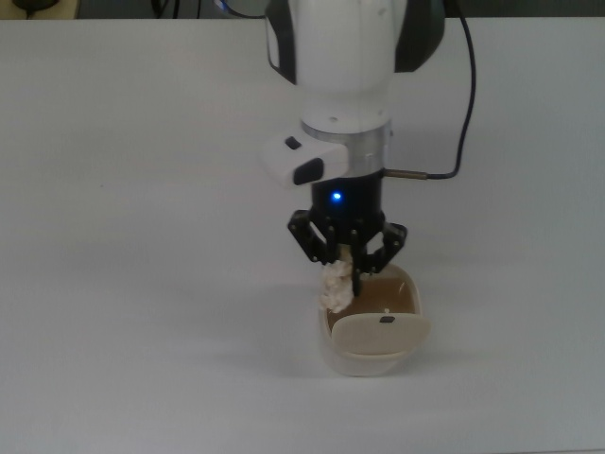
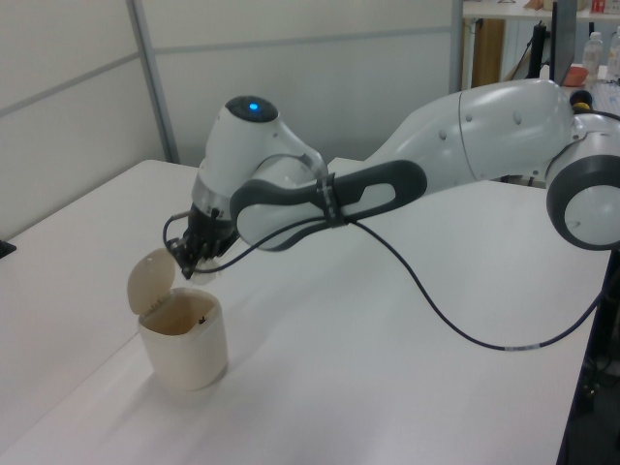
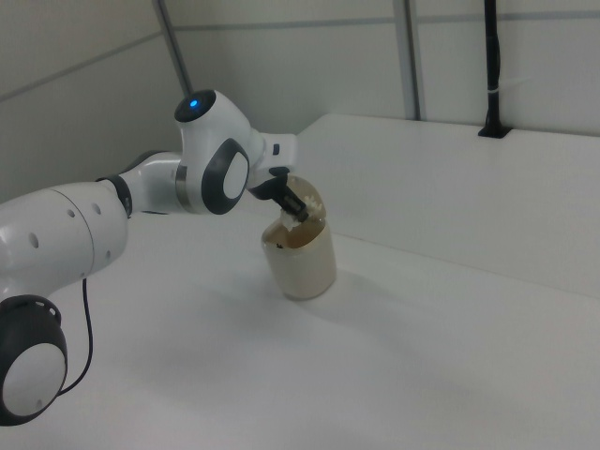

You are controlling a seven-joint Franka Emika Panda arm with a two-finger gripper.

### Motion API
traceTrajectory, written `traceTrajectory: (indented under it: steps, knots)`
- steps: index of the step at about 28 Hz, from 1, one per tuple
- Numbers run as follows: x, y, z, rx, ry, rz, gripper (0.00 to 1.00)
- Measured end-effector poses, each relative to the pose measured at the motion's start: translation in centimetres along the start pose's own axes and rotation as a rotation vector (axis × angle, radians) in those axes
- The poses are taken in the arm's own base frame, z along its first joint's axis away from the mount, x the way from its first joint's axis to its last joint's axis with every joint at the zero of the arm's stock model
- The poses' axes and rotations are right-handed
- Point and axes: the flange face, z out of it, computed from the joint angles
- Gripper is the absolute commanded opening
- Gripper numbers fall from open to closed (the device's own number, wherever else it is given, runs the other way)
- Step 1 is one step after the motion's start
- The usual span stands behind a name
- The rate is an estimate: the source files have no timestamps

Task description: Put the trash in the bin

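Black claw (image 1: 346,268) is clamped on the trash (image 1: 335,288), a lumpy cream paper wad hanging from its tips right over the open mouth of the bin (image 1: 371,356). In the top view the wad sits above the bin's left rim, not inside yet. The bin's swing lid (image 2: 151,279) is tipped up. A dark cable (image 2: 455,329) loops off the white arm (image 2: 387,174). The bin stands on a plain white bench (image 1: 123,246).

We see a white table (image 2: 407,368) under even light, pale panelled walls (image 2: 291,68) at twelve o'clock and cluttered shelves (image 2: 591,58) at two o'clock.
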Motion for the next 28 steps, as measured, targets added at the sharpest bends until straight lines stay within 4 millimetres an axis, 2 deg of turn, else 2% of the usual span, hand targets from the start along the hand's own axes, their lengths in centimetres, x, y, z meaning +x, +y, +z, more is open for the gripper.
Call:
traceTrajectory:
  steps: [3,9,21,28]
  knots:
    - [-1.1,-1.2,1.0,0.006,-0.011,0.0,1.0]
    - [-1.5,-1.2,2.1,-0.002,-0.024,0.01,1.0]
    - [-1.4,-0.7,2.3,-0.043,-0.007,-0.027,1.0]
    - [-2.3,0.8,2.3,-0.145,-0.143,-0.061,1.0]
